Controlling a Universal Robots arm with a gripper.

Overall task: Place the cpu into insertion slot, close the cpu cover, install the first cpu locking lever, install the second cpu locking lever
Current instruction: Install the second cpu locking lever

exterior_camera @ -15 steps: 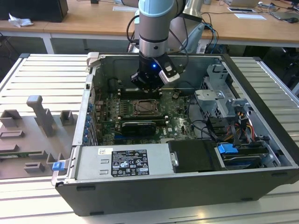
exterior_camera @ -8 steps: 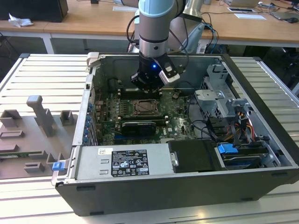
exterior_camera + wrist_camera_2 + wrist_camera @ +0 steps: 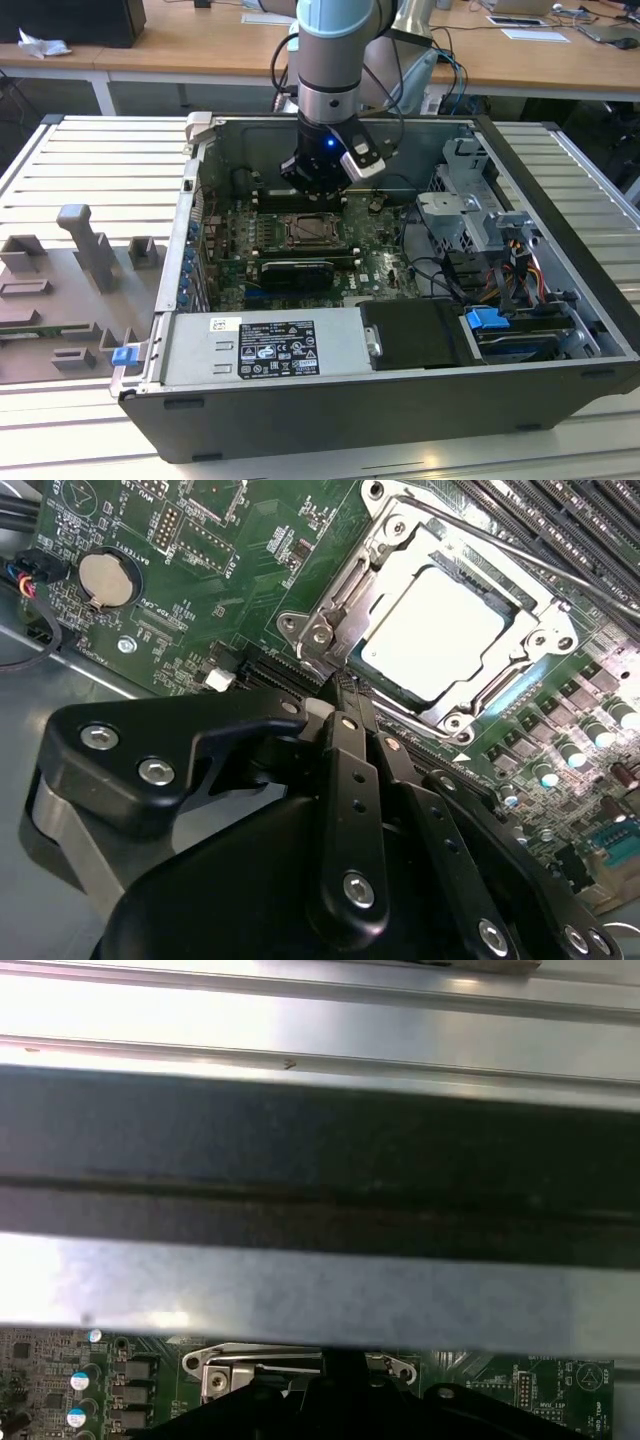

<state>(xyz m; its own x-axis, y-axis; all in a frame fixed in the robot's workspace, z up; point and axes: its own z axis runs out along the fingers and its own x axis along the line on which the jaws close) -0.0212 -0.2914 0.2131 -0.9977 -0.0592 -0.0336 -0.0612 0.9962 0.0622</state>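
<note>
Exterior view: the arm reaches down into the open computer case (image 3: pixel 560 190), which lies on a slatted metal table (image 3: pixel 90 170). The gripper (image 3: pixel 318 186) hangs just above the far edge of the CPU socket (image 3: pixel 314 232) on the green motherboard (image 3: pixel 375 245). A black card (image 3: pixel 292 273) lies on the near side of the socket. The power supply (image 3: pixel 265 347) runs along the near wall of the case, and a drive cage (image 3: pixel 470 215) stands at the exterior view's right. Grey fixture blocks (image 3: pixel 85 250) sit on the table at the exterior view's left.

Second wrist view: the cpu (image 3: pixel 432 632) is seated in the socket, its pale metal top showing through the window of the cpu cover (image 3: pixel 355 590), which lies flat over it. A thin locking lever (image 3: pixel 520 552) runs along one side of the cover. The gripper's fingers (image 3: pixel 352 780) are pressed together, tips pointing at the corner of the socket frame, holding nothing. A coin cell battery (image 3: pixel 104 577) sits on the board, well apart from the socket.

First wrist view: the case wall (image 3: pixel 320 1160) spans the picture; below it a strip of motherboard (image 3: pixel 60 1380) and a corner of the socket's metal frame (image 3: pixel 250 1370) are visible.
</note>
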